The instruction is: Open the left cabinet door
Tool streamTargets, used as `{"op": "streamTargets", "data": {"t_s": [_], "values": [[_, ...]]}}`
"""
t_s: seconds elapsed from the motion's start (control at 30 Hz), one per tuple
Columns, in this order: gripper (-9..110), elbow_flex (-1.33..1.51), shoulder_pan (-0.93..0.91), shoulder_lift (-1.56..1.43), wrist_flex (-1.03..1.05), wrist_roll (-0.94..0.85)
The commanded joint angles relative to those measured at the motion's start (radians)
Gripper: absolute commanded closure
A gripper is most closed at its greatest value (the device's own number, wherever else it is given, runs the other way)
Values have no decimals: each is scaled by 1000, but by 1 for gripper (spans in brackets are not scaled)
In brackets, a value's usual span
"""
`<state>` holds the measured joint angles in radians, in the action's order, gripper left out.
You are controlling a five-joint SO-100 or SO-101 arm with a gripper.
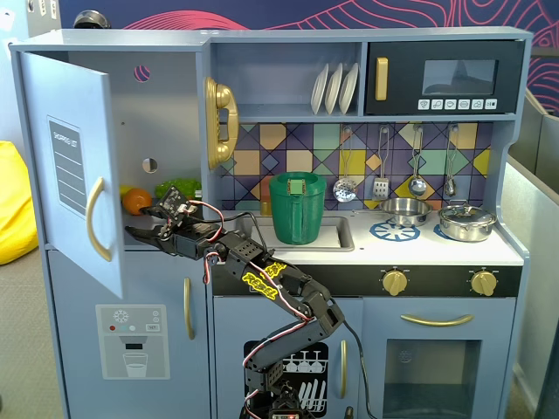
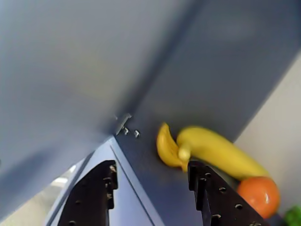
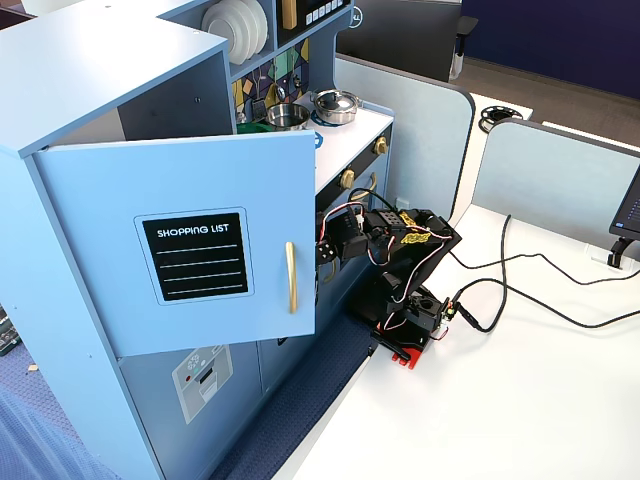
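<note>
One open door, three lower doors, one arm, one banana, one orange, one green pitcher, three plates, two pots, two knobs, four hanging utensils, one microwave, one gold phone.

We see the left cabinet door as smooth, matt, blue-painted board, its chalkboard panel flat black and dull. Its bar handle looks like glossy gold plastic. The gripper is matt black plastic, pitted with small holes. Just beyond it, the banana and the orange look like smooth, shiny plastic. Far to the gripper's right in a fixed view, the pot is polished metal. The table is smooth white.
</note>
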<state>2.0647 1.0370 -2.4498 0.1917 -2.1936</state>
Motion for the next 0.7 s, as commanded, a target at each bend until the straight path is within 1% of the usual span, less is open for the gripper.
{"op": "streamTargets", "data": {"t_s": [0.0, 0.07, 0.2, 0.3, 0.37, 0.53, 0.67], "values": [[93, -18, -167, -40, 37, 64], [93, -6, -307, -87, 167, 132], [94, 14, -569, -166, 463, 327], [93, 20, -739, -195, 641, 466], [94, 15, -830, -207, 759, 528], [95, 58, -973, -258, 1029, 640], [95, 224, -1012, -370, 1095, 726]]}}
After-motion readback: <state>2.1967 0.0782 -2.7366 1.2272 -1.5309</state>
